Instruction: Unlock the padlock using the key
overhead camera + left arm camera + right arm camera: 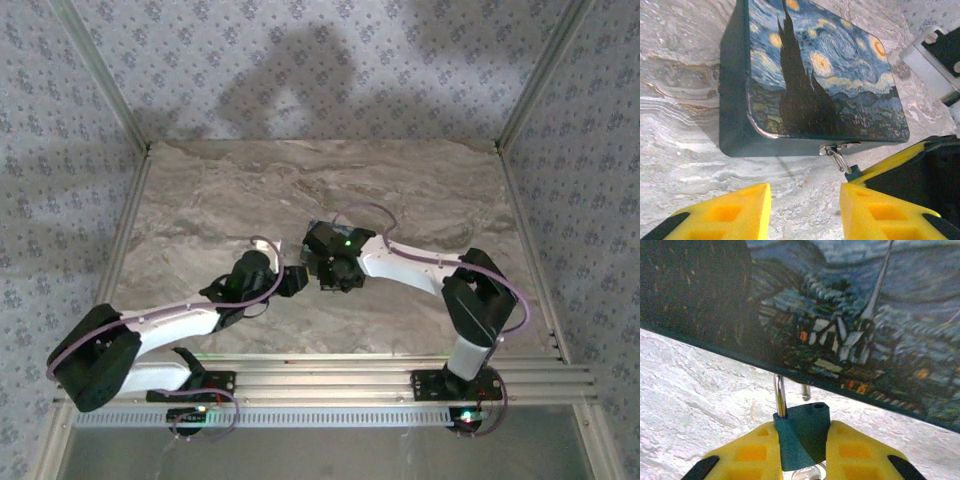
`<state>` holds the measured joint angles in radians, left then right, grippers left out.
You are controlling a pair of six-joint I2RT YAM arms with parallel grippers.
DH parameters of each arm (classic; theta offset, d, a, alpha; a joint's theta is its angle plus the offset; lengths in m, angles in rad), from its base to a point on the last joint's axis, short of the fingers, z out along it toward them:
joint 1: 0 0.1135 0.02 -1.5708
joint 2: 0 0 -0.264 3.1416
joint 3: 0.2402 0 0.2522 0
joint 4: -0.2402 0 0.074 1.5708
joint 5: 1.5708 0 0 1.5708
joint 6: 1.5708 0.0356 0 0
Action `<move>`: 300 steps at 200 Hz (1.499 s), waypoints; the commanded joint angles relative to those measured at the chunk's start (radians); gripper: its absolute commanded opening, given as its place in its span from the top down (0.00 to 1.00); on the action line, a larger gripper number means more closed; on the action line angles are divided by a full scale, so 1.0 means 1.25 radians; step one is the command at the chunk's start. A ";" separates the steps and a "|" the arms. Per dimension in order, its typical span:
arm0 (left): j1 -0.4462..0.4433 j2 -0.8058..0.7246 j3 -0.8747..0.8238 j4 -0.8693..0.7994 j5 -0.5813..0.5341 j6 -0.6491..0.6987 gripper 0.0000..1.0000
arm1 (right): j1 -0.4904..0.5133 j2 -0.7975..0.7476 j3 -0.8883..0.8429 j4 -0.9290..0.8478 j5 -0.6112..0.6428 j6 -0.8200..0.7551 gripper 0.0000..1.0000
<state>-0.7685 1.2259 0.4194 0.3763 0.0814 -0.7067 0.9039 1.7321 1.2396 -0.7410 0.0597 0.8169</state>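
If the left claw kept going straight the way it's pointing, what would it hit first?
Most likely the painted box, its dark front wall near the latch. The open left claw aims there, though depth is unclear.

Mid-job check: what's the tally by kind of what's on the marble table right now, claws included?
Blue-and-yellow Starry Night printed box: 1
Small dark teal padlock with metal shackle: 1
Yellow-fingered claws: 2 (left claw open, right claw shut on the padlock)
Total: 4
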 commanded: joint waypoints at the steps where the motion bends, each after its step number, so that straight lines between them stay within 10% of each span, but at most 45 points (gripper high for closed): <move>1: 0.018 -0.020 -0.008 -0.026 0.001 0.025 0.59 | 0.010 0.019 0.059 -0.138 0.075 -0.053 1.00; 124: 0.049 0.039 0.031 -0.033 0.044 0.043 0.59 | 0.071 0.066 0.170 -0.285 0.296 -0.172 1.00; 300: 0.223 0.178 0.053 0.049 0.248 -0.025 0.64 | 0.250 0.151 -0.029 0.097 0.806 -0.643 1.00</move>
<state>-0.5156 1.4567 0.4667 0.4232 0.3542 -0.7456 1.2053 1.8839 1.2659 -0.7601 0.9546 0.1097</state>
